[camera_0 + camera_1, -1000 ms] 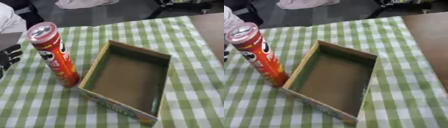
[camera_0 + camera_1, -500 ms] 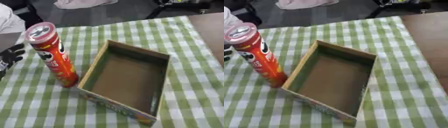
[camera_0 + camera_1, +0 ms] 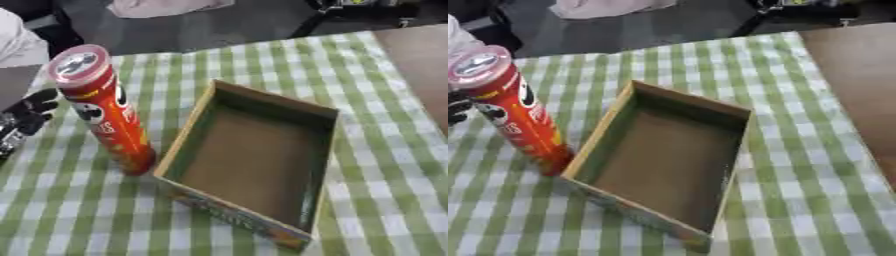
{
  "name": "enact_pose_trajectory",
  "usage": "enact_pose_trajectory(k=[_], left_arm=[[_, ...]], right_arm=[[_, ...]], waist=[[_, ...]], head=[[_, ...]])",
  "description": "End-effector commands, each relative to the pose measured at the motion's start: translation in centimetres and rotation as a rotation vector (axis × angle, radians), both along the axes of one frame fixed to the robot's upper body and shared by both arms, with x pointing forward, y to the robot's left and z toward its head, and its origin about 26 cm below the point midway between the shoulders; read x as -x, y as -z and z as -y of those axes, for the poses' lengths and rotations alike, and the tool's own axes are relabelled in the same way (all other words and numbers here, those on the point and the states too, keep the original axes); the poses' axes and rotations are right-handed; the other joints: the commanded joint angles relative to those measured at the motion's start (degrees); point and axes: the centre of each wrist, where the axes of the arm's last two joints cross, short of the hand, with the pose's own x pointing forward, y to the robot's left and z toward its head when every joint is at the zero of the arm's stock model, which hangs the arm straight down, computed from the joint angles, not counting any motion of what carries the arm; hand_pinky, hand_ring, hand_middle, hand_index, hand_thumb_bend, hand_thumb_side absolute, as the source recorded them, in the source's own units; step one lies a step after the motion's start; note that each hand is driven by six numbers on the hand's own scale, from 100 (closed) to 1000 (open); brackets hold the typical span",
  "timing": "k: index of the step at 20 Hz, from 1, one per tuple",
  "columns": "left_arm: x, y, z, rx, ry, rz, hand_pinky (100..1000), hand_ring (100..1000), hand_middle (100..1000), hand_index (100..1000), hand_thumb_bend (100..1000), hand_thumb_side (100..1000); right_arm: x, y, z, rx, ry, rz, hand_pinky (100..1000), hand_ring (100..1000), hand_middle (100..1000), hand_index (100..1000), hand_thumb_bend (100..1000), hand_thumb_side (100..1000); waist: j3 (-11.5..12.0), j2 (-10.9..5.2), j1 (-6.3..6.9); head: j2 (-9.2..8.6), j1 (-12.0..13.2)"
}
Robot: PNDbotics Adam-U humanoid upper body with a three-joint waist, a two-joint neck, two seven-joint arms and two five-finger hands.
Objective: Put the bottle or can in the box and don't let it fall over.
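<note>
A green-checked tablecloth (image 3: 385, 165) covers the table; dark floor (image 3: 201, 30) lies beyond

Head stereo pair, looking steeply down, close, both sharing box (image 3: 254, 160)

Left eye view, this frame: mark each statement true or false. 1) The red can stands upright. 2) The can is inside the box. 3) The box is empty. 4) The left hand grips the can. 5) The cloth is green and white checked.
1) True: the red can stands upright.
2) False: it stands on the cloth, against the outside of the box at its left wall.
3) True: nothing lies in it.
4) False: the left hand is at the left edge, apart from the can.
5) True.
</note>
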Motion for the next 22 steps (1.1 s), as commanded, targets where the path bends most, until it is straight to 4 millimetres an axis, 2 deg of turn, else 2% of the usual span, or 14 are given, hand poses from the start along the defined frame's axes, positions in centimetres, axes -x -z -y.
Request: enact_pose_trajectory(k=[1,9,22], left_arm=[[-0.4,-1.0,-0.2,-0.026,0.003,0.018,1000,1000,1000,956,712,858],[-1.8,-1.3,0.0,-0.061,0.038,-0.019,1000,1000,1000,963,702,864],[-2.7,-1.6,0.7,-0.092,0.048,-0.028,1000,1000,1000,962,669,855]], right_arm=[[0.1,-1.1,0.2,0.029,0.003,0.020,1000,1000,1000,1000,430,332],[0.1,-1.0,0.3,0.030,0.003,0.014,1000,1000,1000,1000,427,333],[-0.1,-1.0,0.2,0.026,0.000,0.010,1000,1000,1000,1000,424,334]], waist=[[0.04,-0.82,-0.19],[0.07,-0.98,-0.17],[-0.18,-0.99,-0.07]], head=[[0.12,0.17],[0.43,0.24],[0.13,0.05]])
